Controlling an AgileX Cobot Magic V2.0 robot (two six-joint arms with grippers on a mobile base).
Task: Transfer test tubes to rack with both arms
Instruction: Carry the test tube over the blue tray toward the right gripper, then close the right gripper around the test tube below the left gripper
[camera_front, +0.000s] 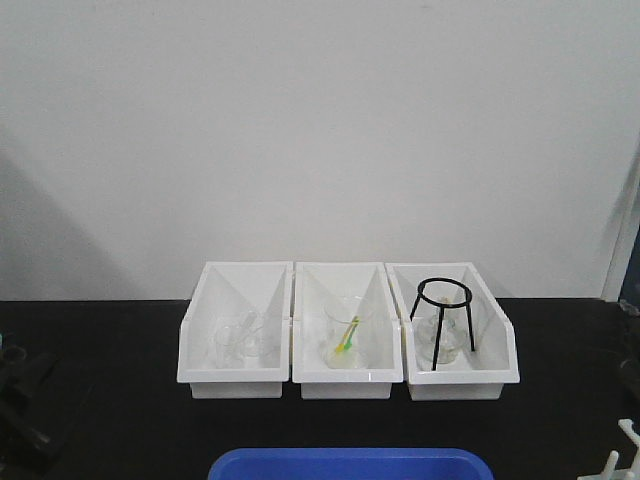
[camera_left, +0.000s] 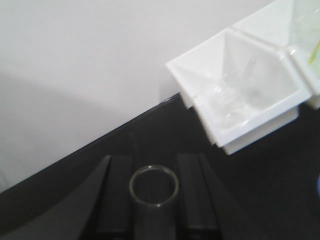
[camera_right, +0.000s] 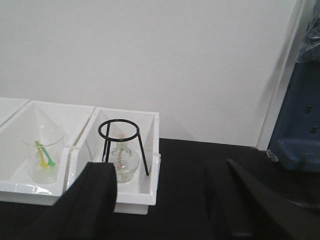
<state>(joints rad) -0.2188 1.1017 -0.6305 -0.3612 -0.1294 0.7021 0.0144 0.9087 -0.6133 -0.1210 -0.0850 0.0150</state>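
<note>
Left wrist view, nearest: left gripper (camera_left: 155, 160) with its two black fingers (camera_left: 116, 200) pressed on either side of one test tube (camera_left: 154, 202). The tube is seen end-on, its open round mouth facing the camera. No other view shows this tube. Beyond the fingertips is black table (camera_left: 260, 190), then the left bin (camera_left: 200, 75) sitting tilted in the frame, with blurred clear glassware inside.

Right wrist view, nearest: right gripper (camera_right: 160, 165), fingers set wide apart with nothing between them, only bare table. It is held level, facing the right bin (camera_right: 132, 200). This view shows that bin's contents most closely: a black tripod stand (camera_right: 143, 157) straddling a small round flask (camera_right: 122, 162). The middle bin (camera_right: 30, 192) beside it holds a beaker (camera_right: 44, 155) with yellow and green sticks in it. A blue object (camera_right: 300, 115) stands off to the right, against the wall.

Front view, near to far: the edge of a blue tray (camera_front: 350, 465) at bottom centre. The rack (camera_front: 612, 465) shows only as a few white pegs in the bottom right corner, well apart from the bins; it appears in this view alone. A dark shape (camera_front: 22, 395) at the left edge is the left gripper. The three bins stand side by side, touching, at the back of the table. Behind them is a plain white wall (camera_front: 320, 120). The left gripper is partly visible here.
</note>
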